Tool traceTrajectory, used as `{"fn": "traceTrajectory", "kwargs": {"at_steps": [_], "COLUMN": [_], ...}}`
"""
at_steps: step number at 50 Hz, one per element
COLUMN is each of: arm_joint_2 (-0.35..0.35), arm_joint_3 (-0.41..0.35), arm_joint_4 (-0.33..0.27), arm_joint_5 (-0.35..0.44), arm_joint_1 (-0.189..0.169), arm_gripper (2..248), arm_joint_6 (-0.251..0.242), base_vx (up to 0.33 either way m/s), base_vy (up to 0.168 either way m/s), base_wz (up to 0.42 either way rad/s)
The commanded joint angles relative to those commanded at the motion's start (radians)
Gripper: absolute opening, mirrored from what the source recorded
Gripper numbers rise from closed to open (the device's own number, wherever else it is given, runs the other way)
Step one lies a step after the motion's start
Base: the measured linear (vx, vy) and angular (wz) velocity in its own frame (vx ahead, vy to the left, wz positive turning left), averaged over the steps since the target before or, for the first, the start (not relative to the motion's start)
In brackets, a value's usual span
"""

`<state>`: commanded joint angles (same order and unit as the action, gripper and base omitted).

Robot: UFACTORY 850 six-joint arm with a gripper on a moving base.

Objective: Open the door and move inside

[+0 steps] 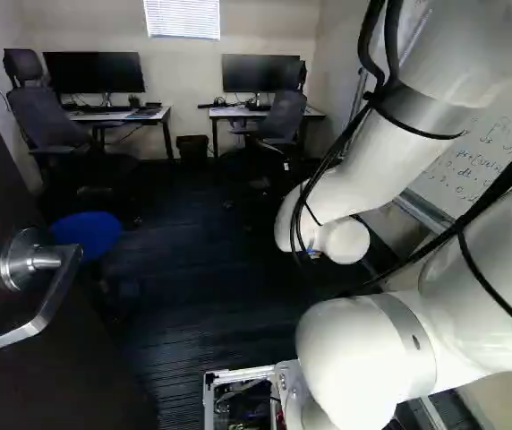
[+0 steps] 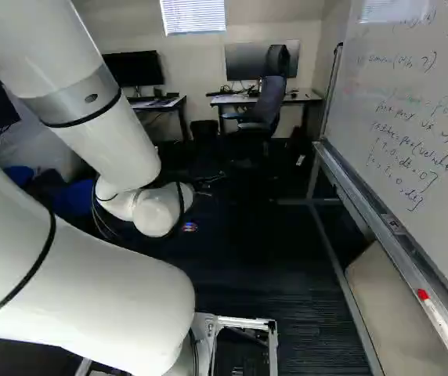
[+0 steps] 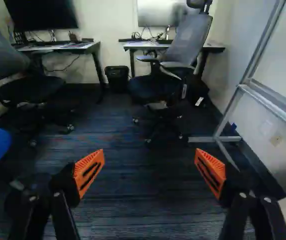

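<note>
In my left base view, the dark door point(image 1: 55, 390) stands open at the left, long axis upright; its silver lever handle point(image 1: 55, 296) slants down towards the view's lower left, free end lowest. My right base view has the whiteboard point(image 2: 412, 102) along the right. In my wrist view, the gripper point(image 3: 149, 164) is spread wide, a mesh office chair point(image 3: 192, 40) ahead of it.
</note>
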<state>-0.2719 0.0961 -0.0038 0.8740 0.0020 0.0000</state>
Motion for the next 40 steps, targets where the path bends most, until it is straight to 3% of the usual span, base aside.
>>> {"fn": "traceTrajectory", "kwargs": {"at_steps": [40], "arm_joint_2": [-0.007], "arm_joint_3": [-0.009], "arm_joint_4": [0.004], "arm_joint_5": [-0.001], "arm_joint_1": [-0.002], "arm_gripper": [247], "arm_joint_6": [0.000], "base_vx": [0.000], "base_vy": [0.000], "base_wz": [0.000]}}
